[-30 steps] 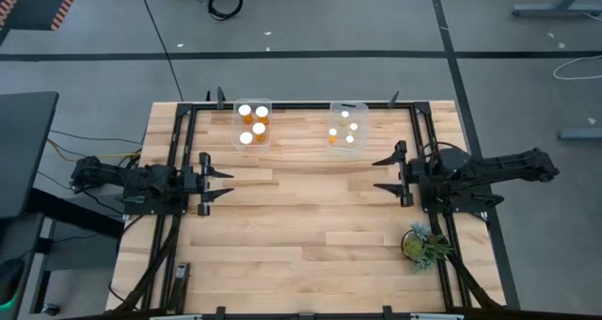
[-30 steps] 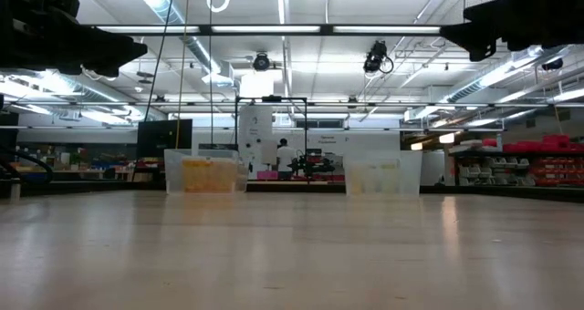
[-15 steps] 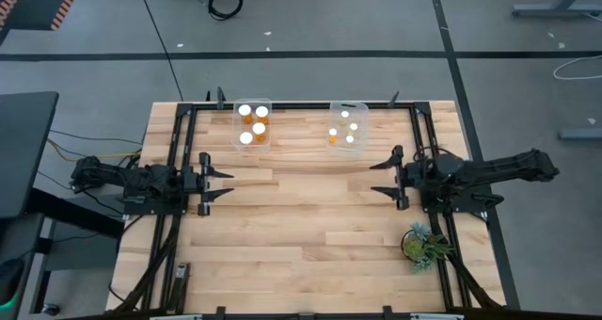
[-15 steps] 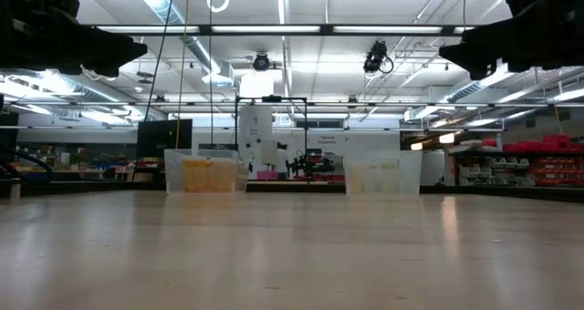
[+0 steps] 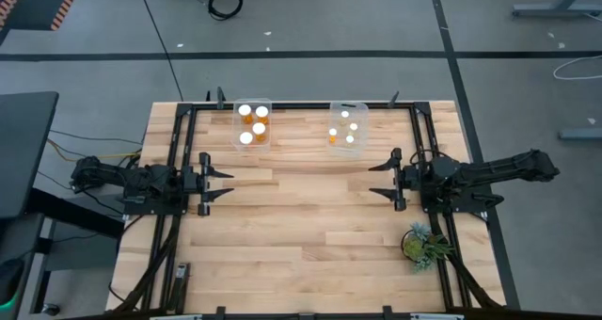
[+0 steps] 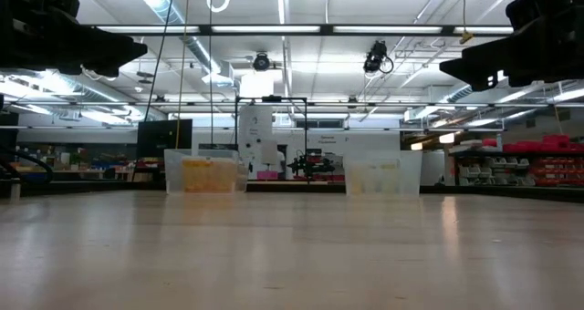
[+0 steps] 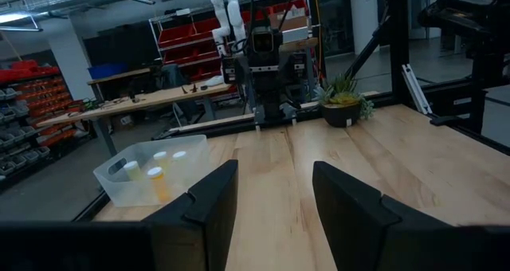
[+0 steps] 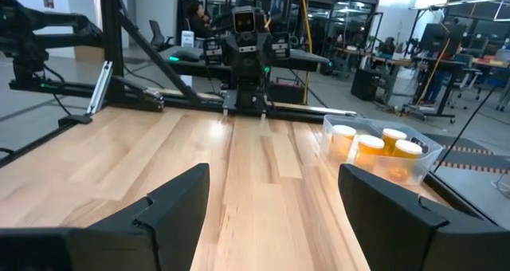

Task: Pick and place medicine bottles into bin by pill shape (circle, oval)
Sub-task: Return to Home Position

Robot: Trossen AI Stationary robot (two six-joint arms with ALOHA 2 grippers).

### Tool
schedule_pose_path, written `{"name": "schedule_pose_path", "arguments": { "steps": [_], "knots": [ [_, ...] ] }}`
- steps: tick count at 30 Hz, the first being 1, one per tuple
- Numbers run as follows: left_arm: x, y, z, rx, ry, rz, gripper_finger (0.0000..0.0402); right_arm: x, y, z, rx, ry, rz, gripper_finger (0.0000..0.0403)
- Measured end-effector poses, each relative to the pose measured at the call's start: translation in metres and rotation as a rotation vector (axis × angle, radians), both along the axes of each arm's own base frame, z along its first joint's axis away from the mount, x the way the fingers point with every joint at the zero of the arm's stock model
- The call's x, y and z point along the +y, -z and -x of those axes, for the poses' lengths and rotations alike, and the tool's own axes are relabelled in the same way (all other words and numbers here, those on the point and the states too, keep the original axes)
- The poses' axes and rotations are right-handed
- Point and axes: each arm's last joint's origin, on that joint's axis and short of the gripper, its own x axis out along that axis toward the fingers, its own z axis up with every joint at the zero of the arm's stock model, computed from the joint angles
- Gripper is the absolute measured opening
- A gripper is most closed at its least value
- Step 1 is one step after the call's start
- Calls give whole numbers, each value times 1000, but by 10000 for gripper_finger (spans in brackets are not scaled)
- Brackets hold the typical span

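Several orange medicine bottles with white caps stand in two clear bins at the table's far side: the left bin (image 5: 252, 124) and the right bin (image 5: 344, 125). The bins also show in the low view (image 6: 203, 173) (image 6: 381, 173). The right wrist view shows the left bin's bottles (image 8: 382, 153); the left wrist view shows the right bin's bottles (image 7: 155, 175). My left gripper (image 5: 222, 177) (image 7: 275, 171) hovers open and empty over the table's left middle. My right gripper (image 5: 376, 179) (image 8: 275, 175) hovers open and empty over the right middle.
A small green potted plant (image 5: 422, 244) stands near the table's near right corner, beside the right arm. A black frame (image 5: 282, 104) runs along the table's far edge and sides. Bare wooden tabletop (image 5: 301, 216) lies between the two grippers.
My right gripper has come slightly lower, staying open. My left arm has kept still.
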Motion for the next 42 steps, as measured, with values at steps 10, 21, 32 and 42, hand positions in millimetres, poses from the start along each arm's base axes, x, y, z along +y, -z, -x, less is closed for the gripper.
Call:
{"name": "schedule_pose_path", "arguments": {
  "steps": [10,21,32,42],
  "knots": [
    [0,0,0,-1,0,0,172,0,1,0,7,-4,-14,284],
    [0,0,0,0,0,0,172,0,1,0,7,-4,-82,284],
    [0,-2,0,-28,4,50,172,0,1,0,7,-4,-79,284],
    [-1,-3,0,-52,43,456,172,0,1,0,8,-3,-165,284]
  ]
}}
